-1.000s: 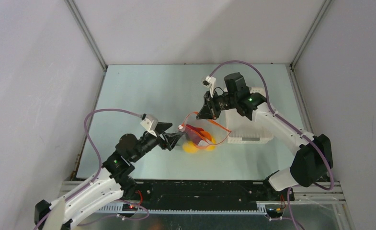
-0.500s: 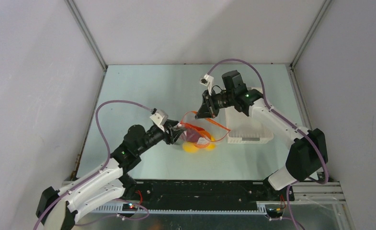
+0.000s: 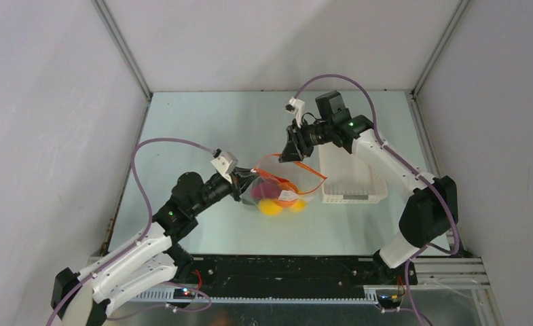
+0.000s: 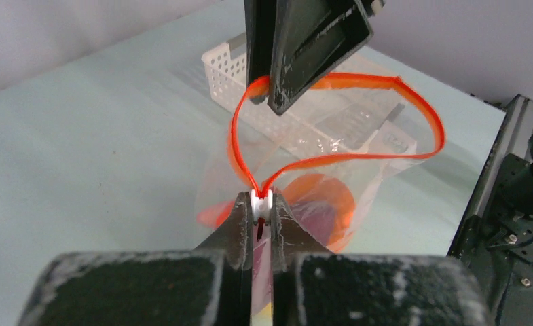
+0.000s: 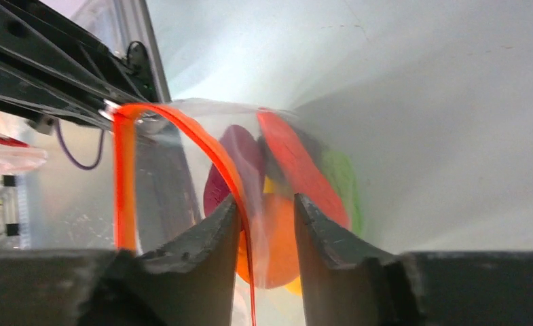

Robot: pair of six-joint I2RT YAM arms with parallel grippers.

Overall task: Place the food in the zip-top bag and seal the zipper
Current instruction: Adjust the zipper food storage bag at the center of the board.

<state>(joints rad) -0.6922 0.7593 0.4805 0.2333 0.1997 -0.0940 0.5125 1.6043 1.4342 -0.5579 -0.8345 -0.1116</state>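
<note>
Zip-top bag (image 3: 277,189) hangs over the middle of the table (image 3: 202,129) beside the white basket (image 3: 353,185), mouth gaping upward, zipper (image 4: 419,115) looped with its long axis running from left gripper (image 4: 260,216), clamped tight on the white slider (image 4: 260,199), to right gripper (image 3: 292,155), fingers apart around the far strip; food (image 3: 271,207) bunched at the bottom.

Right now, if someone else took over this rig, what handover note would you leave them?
Left end effector: shut on the white slider at one end of the zipper.
Right end effector: straddles the zipper further along; its fingers show a gap, so the grip is unclear.
The zip-top bag hangs between them, mouth gaping in a loop.
Done: food shows inside through the film.
Left: close the zipper along its whole length.
</note>
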